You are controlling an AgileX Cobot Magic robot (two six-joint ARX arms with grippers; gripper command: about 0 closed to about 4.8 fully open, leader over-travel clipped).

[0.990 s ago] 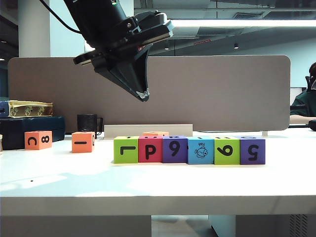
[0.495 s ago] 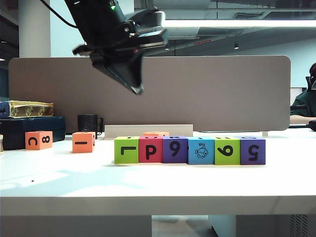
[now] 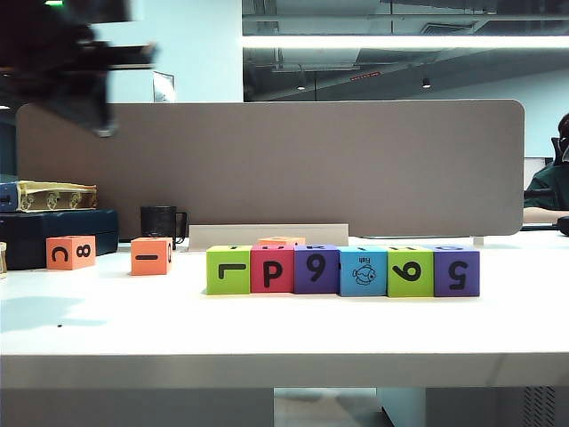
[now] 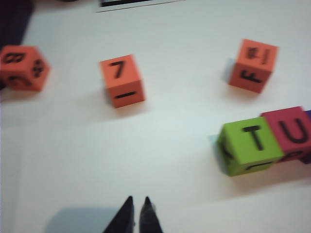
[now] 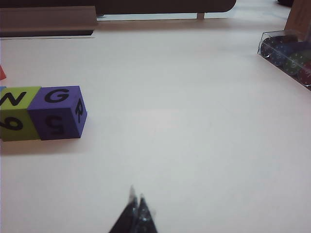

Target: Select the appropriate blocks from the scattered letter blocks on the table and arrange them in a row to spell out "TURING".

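I see the six appropriate blocks (image 3: pixel 342 270) in a touching row mid-desk (image 3: pixel 284 334), so the spelling looks done. My left claw (image 4: pixel 137 201), pressed together and empty, hangs high at the left; I'd park it clear of the orange cubes (image 4: pixel 122 80). The right claw (image 5: pixel 136 201) is likewise pinched empty. Only the wrist views show the tops reading T, U, N, G.

Left end effector (image 4: pixel 135 208) raised high, empty, tips together — right end effector (image 5: pixel 136 204) likewise closed, empty.
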